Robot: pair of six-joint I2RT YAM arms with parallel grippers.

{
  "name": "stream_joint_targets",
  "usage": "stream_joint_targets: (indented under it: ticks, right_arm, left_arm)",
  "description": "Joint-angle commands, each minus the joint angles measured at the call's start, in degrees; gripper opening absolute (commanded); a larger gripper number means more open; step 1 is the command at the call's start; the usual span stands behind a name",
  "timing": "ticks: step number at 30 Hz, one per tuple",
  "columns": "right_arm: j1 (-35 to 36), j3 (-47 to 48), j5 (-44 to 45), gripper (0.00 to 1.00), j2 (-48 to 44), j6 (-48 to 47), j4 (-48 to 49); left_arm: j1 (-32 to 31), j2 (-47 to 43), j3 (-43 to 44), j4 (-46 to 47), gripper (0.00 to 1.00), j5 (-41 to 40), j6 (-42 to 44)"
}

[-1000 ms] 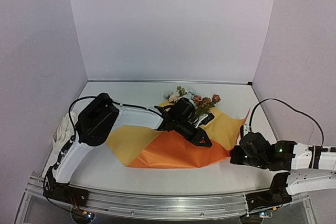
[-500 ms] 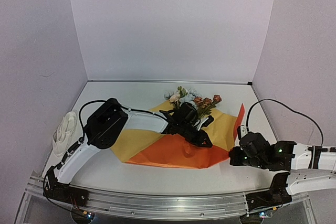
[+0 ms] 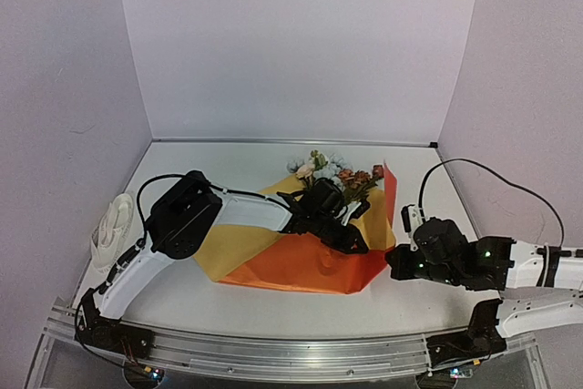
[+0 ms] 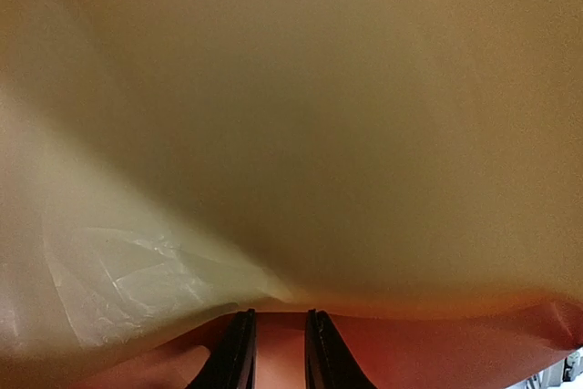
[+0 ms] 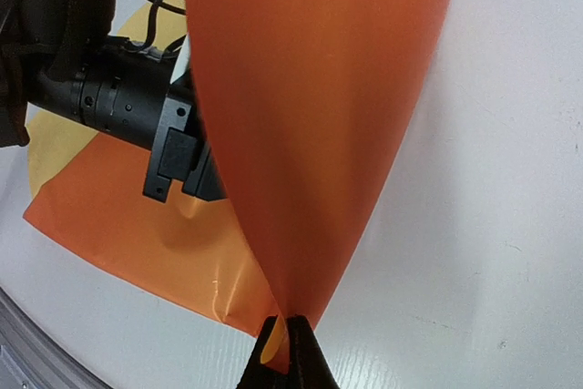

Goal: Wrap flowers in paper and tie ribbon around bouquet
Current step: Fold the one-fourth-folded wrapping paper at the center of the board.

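The paper [image 3: 291, 266] lies mid-table, its orange face folded over the yellow face [image 3: 228, 234]. The flowers [image 3: 330, 170] stick out at its far edge, with their stems hidden. My left gripper [image 3: 353, 241] rests on the orange fold. In the left wrist view my left gripper [image 4: 279, 314] has its jaws a narrow gap apart with orange paper in the gap, and yellow paper [image 4: 319, 134] fills the view ahead. Whether that paper is pinched is unclear. My right gripper [image 3: 392, 266] [image 5: 290, 325] is shut on the paper's right corner. It holds that flap [image 5: 310, 88] upright beside the flowers.
The ribbon [image 3: 114, 223] lies in a cream heap at the table's left edge, behind the left arm's elbow. The white tabletop [image 3: 246, 157] is walled by lilac panels on three sides. The left arm's black wrist [image 5: 109, 97] sits close to the raised flap.
My right gripper has moved left and carried the paper's right corner up, so the flap now stands beside the flowers. The left arm shifted slightly right, then held still.
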Motion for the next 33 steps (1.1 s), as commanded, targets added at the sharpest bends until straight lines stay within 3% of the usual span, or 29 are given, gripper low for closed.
stream_joint_targets:
  ticks: [1, 20, 33]
  right_arm:
    - [0.69, 2.15, -0.21, 0.00, 1.56, -0.26, 1.88]
    - [0.67, 2.77, 9.05, 0.00, -2.00, 3.16, -9.17]
    - [0.68, 2.52, 11.33, 0.00, -1.45, 5.03, -10.22]
  left_arm:
    - [0.54, -0.36, -0.88, -3.17, 0.21, -4.78, -0.21]
    - [0.82, -21.18, -13.06, -0.43, 0.25, -3.24, 5.15]
    - [1.38, -48.52, -50.97, -5.96, 0.18, -1.65, 2.70]
